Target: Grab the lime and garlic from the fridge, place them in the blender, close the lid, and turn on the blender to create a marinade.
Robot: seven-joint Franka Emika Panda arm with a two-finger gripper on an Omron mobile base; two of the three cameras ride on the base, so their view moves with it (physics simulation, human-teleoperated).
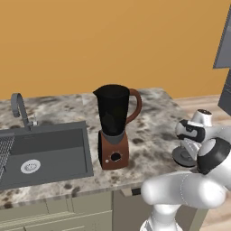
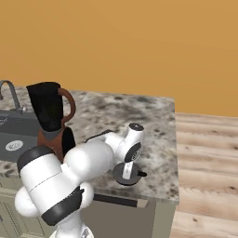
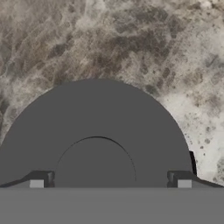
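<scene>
The blender (image 1: 113,131) (image 2: 49,116) stands on the marble counter (image 1: 153,113), its black jar open at the top on the reddish-brown base. The lid (image 1: 182,157) (image 2: 126,173) (image 3: 96,113), a dark grey disc, lies flat near the counter's front right corner, well apart from the blender. My gripper (image 2: 128,168) (image 3: 110,183) points down, right over the lid. It is open, with one fingertip on each side of the raised knob (image 3: 95,162) and a gap at both. The lime is out of view, and the dark jar hides whatever is inside.
A sink (image 1: 45,153) with a faucet (image 1: 20,108) lies left of the blender. The counter ends just right of the lid, with wooden floor (image 2: 204,153) beyond. A dark grey panel (image 1: 224,45) hangs at the upper right.
</scene>
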